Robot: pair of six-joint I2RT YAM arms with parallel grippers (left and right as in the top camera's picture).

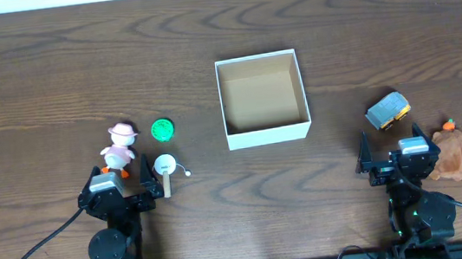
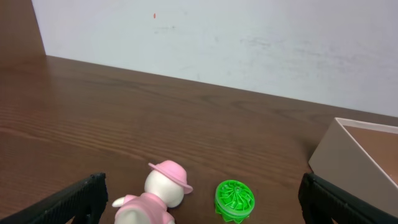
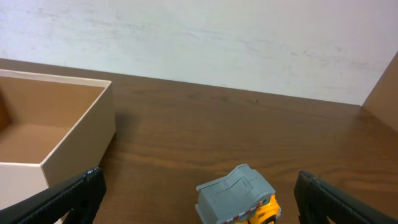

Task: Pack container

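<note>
The container (image 1: 267, 133) is a square open box with white walls and a brown inside, at the table's middle; its inside looks bare. It shows at the right edge of the left wrist view (image 2: 348, 149) and at the left of the right wrist view (image 3: 74, 140). My left gripper (image 1: 121, 187) is open and empty at the near left, just in front of a pink-hatted duck figure (image 1: 119, 147) (image 2: 158, 190) and a green ribbed disc (image 1: 161, 129) (image 2: 234, 200). My right gripper (image 1: 395, 153) is open and empty, just in front of a grey-and-yellow toy truck (image 1: 388, 111) (image 3: 237, 199).
A white round piece with a wooden stick (image 1: 166, 169) lies right of the left gripper. A brown crumpled lump (image 1: 452, 155) with a small orange piece (image 1: 449, 125) lies right of the right gripper. A pale wall (image 2: 217, 37) stands beyond the table's far edge.
</note>
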